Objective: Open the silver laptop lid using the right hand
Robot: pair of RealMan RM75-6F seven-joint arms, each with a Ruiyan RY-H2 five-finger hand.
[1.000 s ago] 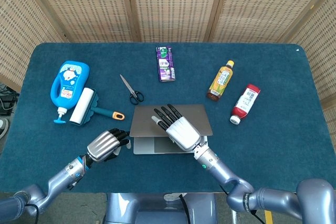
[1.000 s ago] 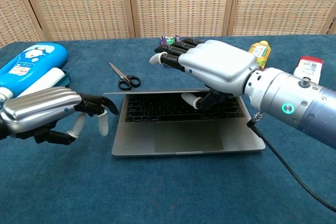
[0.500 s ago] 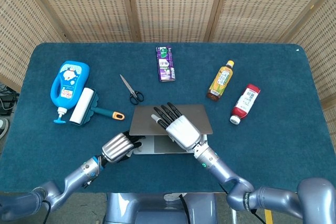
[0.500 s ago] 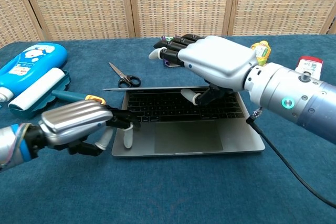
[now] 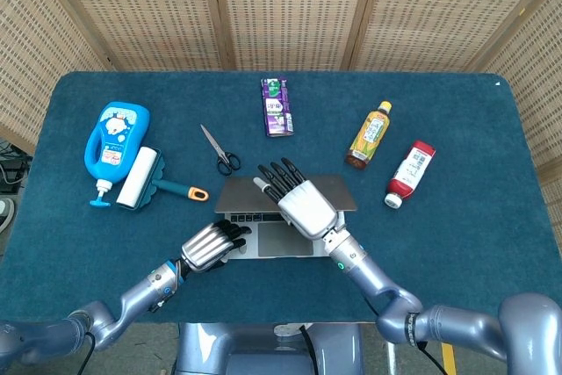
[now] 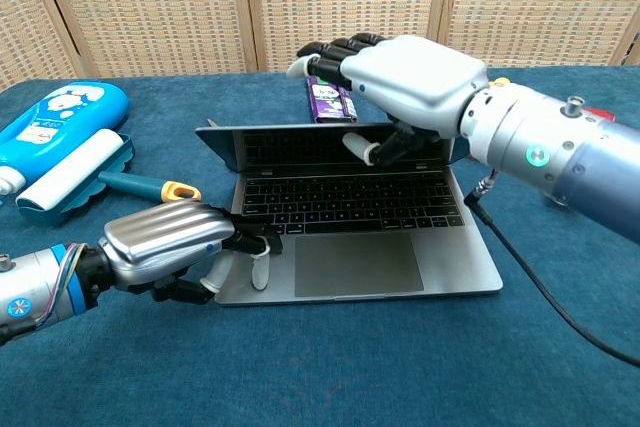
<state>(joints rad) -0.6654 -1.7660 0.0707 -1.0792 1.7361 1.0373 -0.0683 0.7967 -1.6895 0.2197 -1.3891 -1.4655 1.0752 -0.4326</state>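
The silver laptop (image 6: pixel 360 267) sits mid-table with its lid (image 6: pixel 290 147) raised partway, screen and keyboard showing. My right hand (image 6: pixel 400 82) holds the lid's top edge: its thumb (image 6: pixel 365 150) presses on the screen side while its fingers stretch over the back. In the head view the right hand (image 5: pixel 303 204) covers the middle of the lid (image 5: pixel 237 195). My left hand (image 6: pixel 170 247) rests with curled fingers on the base's front left corner; the head view shows this left hand (image 5: pixel 211 245) at the laptop's near left.
A blue bottle (image 5: pixel 116 142) and a white lint roller (image 5: pixel 139 177) lie at the left. Scissors (image 5: pixel 219 151) and a purple pack (image 5: pixel 277 107) lie behind the laptop. A tea bottle (image 5: pixel 369 135) and a red-capped bottle (image 5: pixel 411 173) lie to the right.
The right hand has lifted the lid from partly open to further up. The left hand has moved right, from beside the laptop onto its front left corner.
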